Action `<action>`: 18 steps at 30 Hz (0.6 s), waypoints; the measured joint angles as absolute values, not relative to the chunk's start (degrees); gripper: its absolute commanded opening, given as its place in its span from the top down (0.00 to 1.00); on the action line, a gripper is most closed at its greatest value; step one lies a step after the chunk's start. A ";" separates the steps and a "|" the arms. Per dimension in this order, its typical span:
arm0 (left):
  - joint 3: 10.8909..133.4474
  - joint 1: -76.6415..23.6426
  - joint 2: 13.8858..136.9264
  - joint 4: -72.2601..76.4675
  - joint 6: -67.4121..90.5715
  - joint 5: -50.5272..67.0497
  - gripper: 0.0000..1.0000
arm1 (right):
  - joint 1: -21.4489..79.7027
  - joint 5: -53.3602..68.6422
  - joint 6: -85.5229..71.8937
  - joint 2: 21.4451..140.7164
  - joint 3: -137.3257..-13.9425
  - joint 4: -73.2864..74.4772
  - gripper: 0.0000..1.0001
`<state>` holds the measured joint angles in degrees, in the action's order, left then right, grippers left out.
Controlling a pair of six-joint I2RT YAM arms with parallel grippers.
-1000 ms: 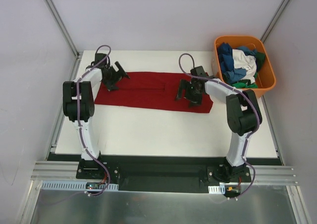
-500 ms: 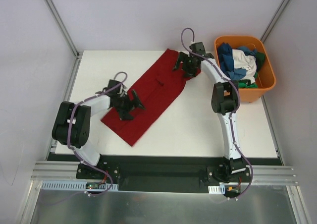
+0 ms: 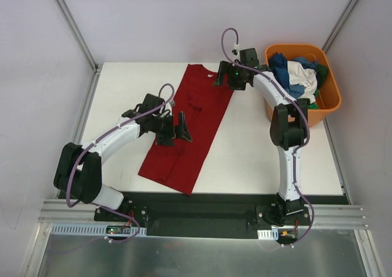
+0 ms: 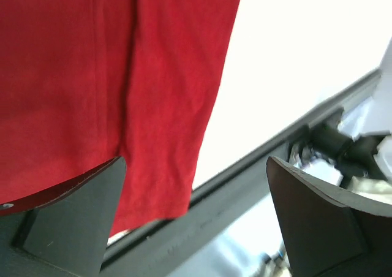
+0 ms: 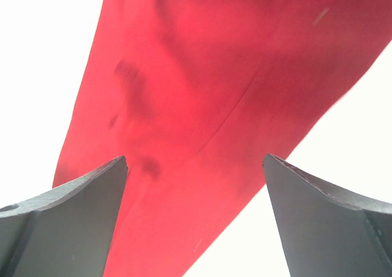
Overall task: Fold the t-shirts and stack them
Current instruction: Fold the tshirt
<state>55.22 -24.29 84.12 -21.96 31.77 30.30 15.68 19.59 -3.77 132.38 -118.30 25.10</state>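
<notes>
Left pincer (image 3: 174, 132), jaws wide apart and empty, hovers over the middle of the large dark red cloth t-shirt (image 3: 184, 157), a long strip slanting across the white desk (image 3: 263, 154). Right pincer (image 3: 228, 81), equally spread, hovers at its far end near the orange plastic tub (image 3: 331, 99) of shirts (image 3: 294, 78).

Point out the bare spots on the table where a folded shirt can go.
Largest: the table between the red shirt and the right arm. Also the near right corner, in front of the tub, and the far left corner beyond the left arm. Crowded: the far edge, where the right tool hangs at the shirt's far end beside the tub.
</notes>
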 measured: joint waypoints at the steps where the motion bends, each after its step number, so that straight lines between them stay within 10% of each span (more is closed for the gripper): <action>1: 55.94 -24.29 83.77 -21.87 31.53 29.34 0.01 | 16.86 18.70 -3.57 129.40 -115.68 25.98 0.03; 18: 52.95 -9.67 82.24 -22.61 33.80 17.47 0.01 | 37.36 17.37 -10.44 120.53 -90.06 27.77 0.03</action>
